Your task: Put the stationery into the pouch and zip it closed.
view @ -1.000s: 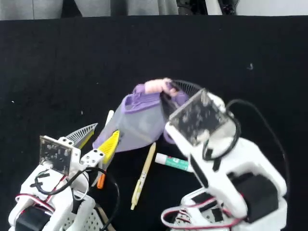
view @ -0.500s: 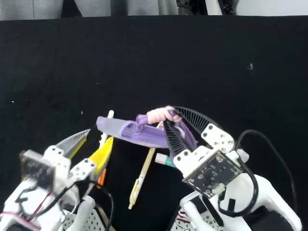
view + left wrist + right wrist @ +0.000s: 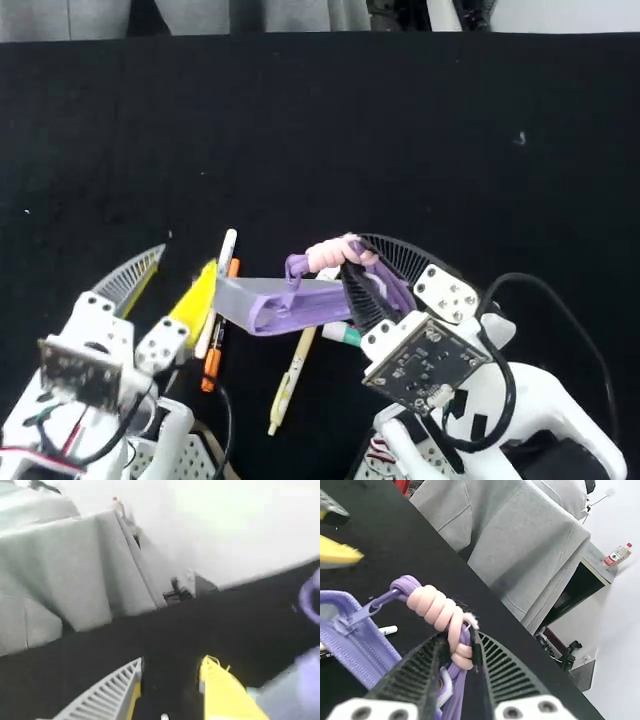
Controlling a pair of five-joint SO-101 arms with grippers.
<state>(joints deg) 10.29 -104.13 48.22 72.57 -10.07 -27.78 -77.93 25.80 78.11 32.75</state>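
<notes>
A purple pouch hangs lifted off the black table, edge-on and sagging. My right gripper is shut on its end, beside a pink coiled charm. The right wrist view shows the black fingers pinching the charm and the purple fabric, with the zip pull linked to the charm by a purple cord. My left gripper stands open just left of the pouch, holding nothing; its yellow finger and grey finger are well apart. A white marker and an orange pen lie between gripper and pouch.
A yellow pen lies under the pouch toward the near edge. A green-and-white stick pokes out beneath the pouch by the right arm. The far half of the table is bare black cloth.
The right gripper has drawn the pouch back toward the near edge and lowered it slightly, turning it from flat to edge-on. The left gripper has swung left and tilted upward, staying open.
</notes>
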